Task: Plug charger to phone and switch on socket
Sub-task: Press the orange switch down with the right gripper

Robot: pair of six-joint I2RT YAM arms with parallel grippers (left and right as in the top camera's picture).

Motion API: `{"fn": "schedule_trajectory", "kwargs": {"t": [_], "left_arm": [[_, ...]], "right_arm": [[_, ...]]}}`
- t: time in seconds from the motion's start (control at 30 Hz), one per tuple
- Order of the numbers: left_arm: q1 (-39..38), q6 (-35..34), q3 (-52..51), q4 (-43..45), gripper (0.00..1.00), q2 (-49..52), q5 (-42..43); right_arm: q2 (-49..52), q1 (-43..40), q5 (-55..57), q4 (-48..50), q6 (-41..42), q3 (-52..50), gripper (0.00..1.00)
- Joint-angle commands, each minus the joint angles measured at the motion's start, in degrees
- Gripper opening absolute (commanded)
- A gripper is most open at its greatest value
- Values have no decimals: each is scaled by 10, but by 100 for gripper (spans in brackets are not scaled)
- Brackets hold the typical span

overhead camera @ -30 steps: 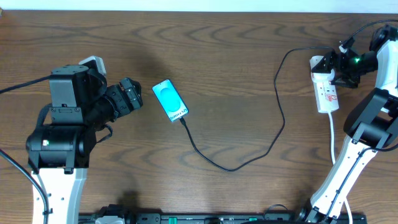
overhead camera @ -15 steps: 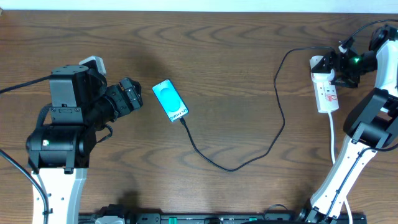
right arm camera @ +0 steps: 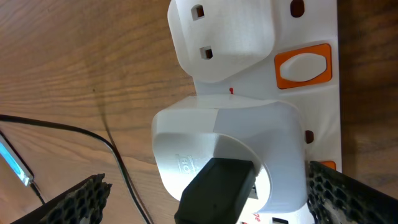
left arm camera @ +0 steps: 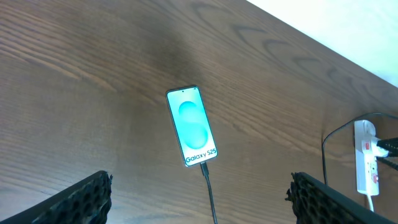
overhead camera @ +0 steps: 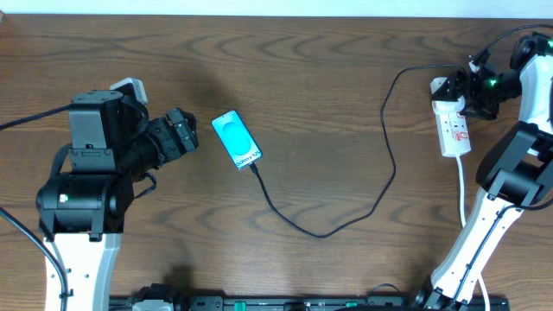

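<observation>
Left gripper (overhead camera: 180, 131), centre left: fingers spread, empty, near phone (overhead camera: 236, 139). Charger (overhead camera: 320, 231) tip looks seated at phone's Galaxy end. Cable loops over table (overhead camera: 328, 104), wide bare room mid-frame. Upper right, tight by frame edge: right gripper (overhead camera: 460, 93) spread over socket (overhead camera: 455, 130). Plug in; switch (right arm camera: 303, 67) press likely remains.

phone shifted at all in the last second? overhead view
No. The phone lies at the same spot and angle on the table, judged against its wood grain, with the charger plugged into its lower end as before.
</observation>
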Motion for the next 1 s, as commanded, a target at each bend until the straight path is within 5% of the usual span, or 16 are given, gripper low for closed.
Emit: {"fn": "schedule_trajectory", "kwargs": {"t": [0.0, 0.97], "left_arm": [[1, 1, 10, 0, 91, 1, 3], [1, 1, 10, -1, 92, 1, 7]], "right_arm": [[22, 23, -39, -4, 7, -26, 99], [22, 28, -45, -25, 26, -26, 99]]}}
